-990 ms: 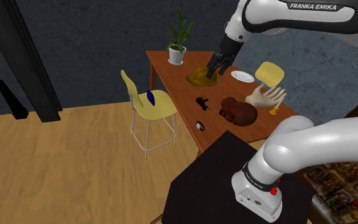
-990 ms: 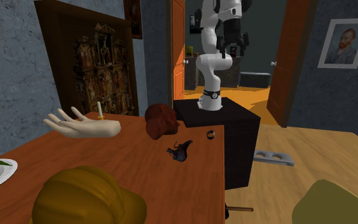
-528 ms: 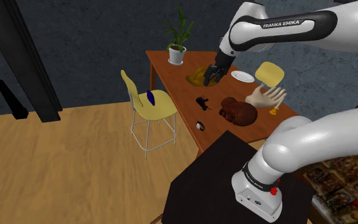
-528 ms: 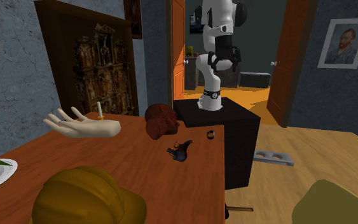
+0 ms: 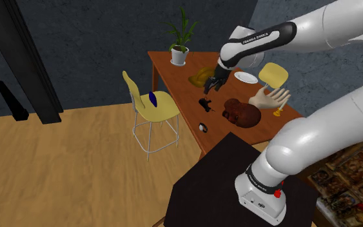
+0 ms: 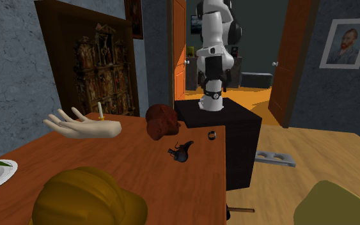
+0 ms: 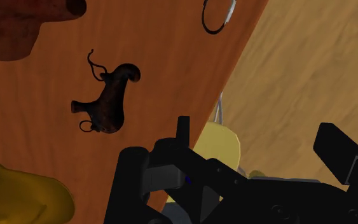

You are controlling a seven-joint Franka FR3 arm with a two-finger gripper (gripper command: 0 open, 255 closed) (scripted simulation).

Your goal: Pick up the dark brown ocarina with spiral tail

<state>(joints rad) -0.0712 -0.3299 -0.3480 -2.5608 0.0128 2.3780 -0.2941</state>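
The dark brown ocarina (image 5: 206,103) with a curled tail lies on its side on the wooden table (image 5: 173,68), near the edge facing the yellow chair. It is also near the table's right edge in the second exterior view (image 6: 181,152). My gripper (image 5: 213,82) hovers above the table between the cap and the ocarina. In the wrist view the ocarina (image 7: 107,102) lies ahead of the gripper (image 7: 260,143) and off to one side, outside the fingers. The black fingers (image 7: 182,130) stand wide apart with nothing between them.
An ochre cap (image 5: 201,78), a white plate (image 5: 245,77), a pale hand model (image 5: 270,98), a red-brown lump (image 5: 241,111) and a small ring (image 5: 204,127) share the table. A yellow chair (image 5: 151,106) stands at its edge, a potted plant (image 5: 180,46) at the far end.
The arm has swung down and the gripper has dropped lower, moving from over the cap toward the ocarina. The things on the table have not moved.
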